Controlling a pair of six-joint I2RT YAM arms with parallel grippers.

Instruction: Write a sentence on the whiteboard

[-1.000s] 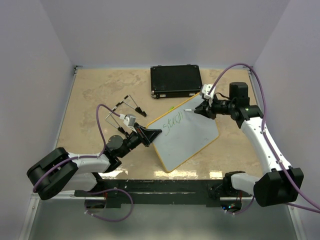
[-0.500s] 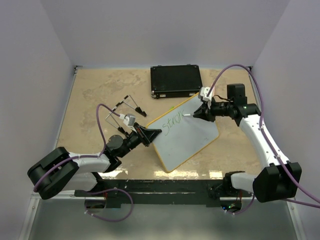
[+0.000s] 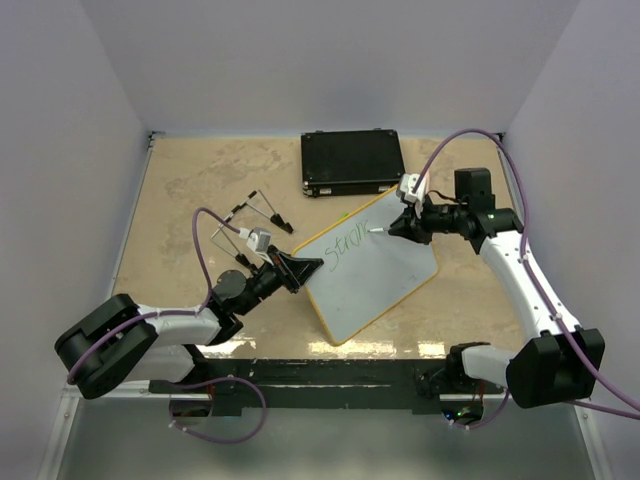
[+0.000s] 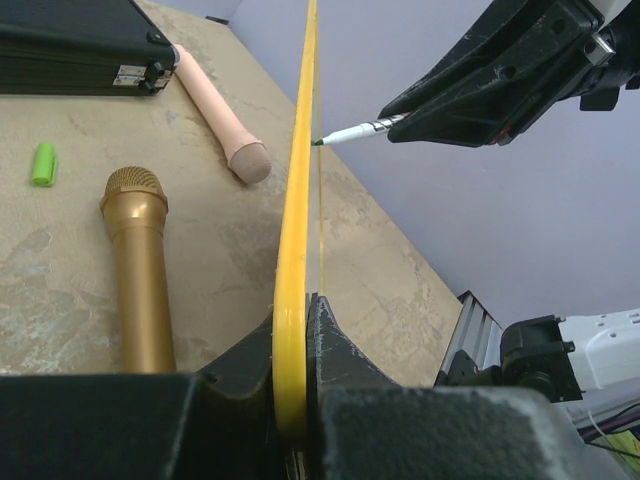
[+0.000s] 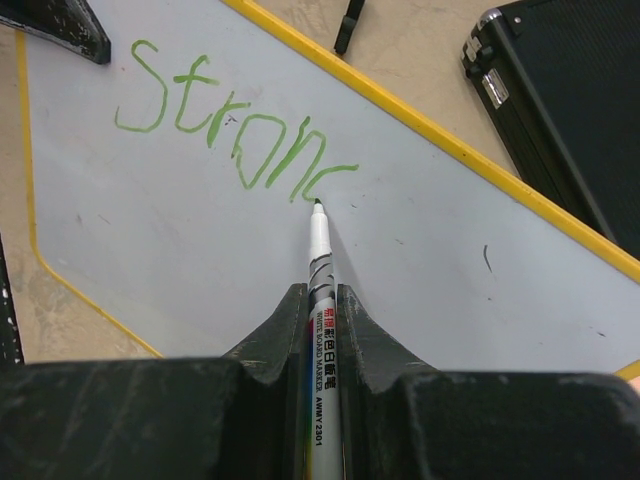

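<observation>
Clamping the yellow rim, your left gripper [image 3: 300, 268] holds the whiteboard [image 3: 375, 290] mid-table. Your right gripper [image 3: 392, 227], closed on a marker [image 5: 320, 260], has its tip at the end of green lettering [image 5: 235, 130] reading "Stronc"; a black case [image 3: 352, 160] lies beyond.

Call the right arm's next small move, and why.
Probably draw the marker tip on along the line to finish the last letter: the right gripper is shut on it, the tip sits at the end of the green lettering, roughly "Stronc", and the left gripper clamps the whiteboard rim.
</observation>
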